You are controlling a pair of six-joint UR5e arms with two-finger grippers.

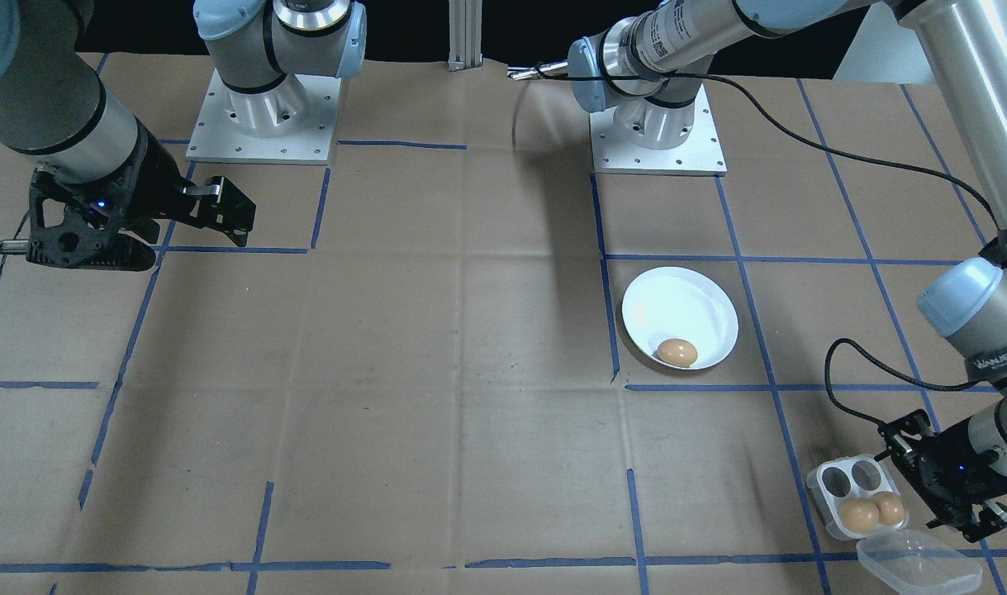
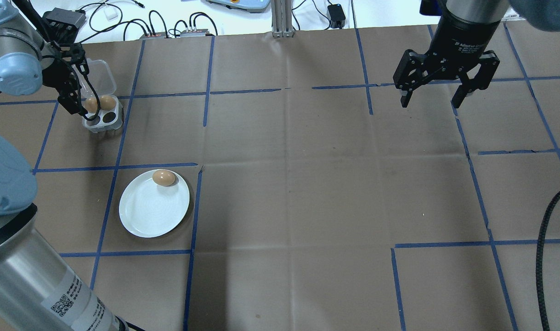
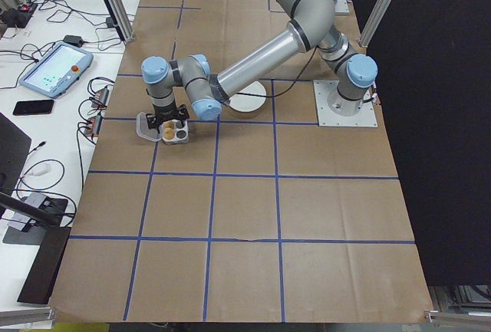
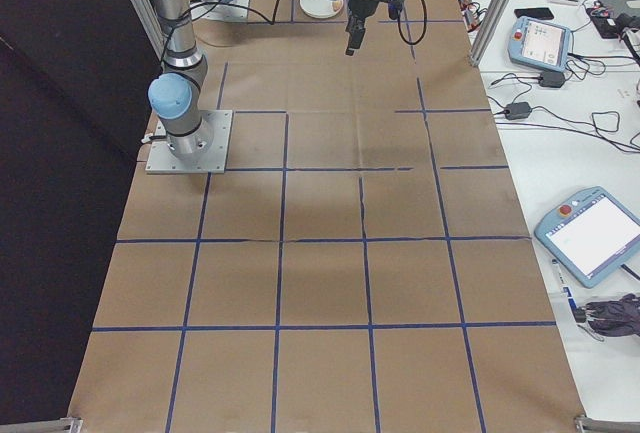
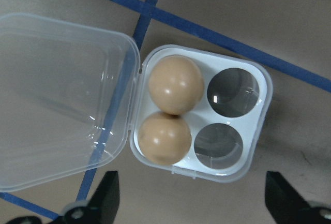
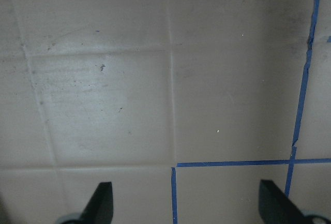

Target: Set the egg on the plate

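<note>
On the round, glossy white plate point(image 2: 154, 211) we saw one brown egg point(image 2: 163, 177) lying inside the rim at the edge farther from the robot, touching the plate and nothing else. Our front-facing view showed the same egg point(image 1: 676, 352) at the plate's point(image 1: 679, 310) near edge. The plate sat within one square of the blue tape grid point(image 2: 195, 207) on the brown paper-covered surface point(image 2: 307, 184).

Well apart from the plate, toward the operators' side, stood the squarish clear plastic four-hole egg tray point(image 5: 201, 114). Two more brown eggs point(image 5: 175, 84) filled the pair of holes next to the hinge and touched each other, while the other two holes were bare. The tray's clear hinged lid point(image 5: 59, 100) lay flat open beside it on the surface.

Directly above the tray we found our left pincer point(image 5: 191, 203), its black fingers point(image 5: 106, 195) spread wide, one at each lower corner of the wrist view, gripping nothing. From overhead the left pincer point(image 2: 77, 87) hung over the tray's point(image 2: 106, 116) left part.

Far across the surface, our right pincer point(image 2: 435, 99) hovered above bare paper and blue tape, its fingers point(image 2: 404, 94) likewise spread wide and holding nothing.

Beyond the surface's far edge we noted cables and small black boxes point(image 2: 68, 17) on a white bench.
</note>
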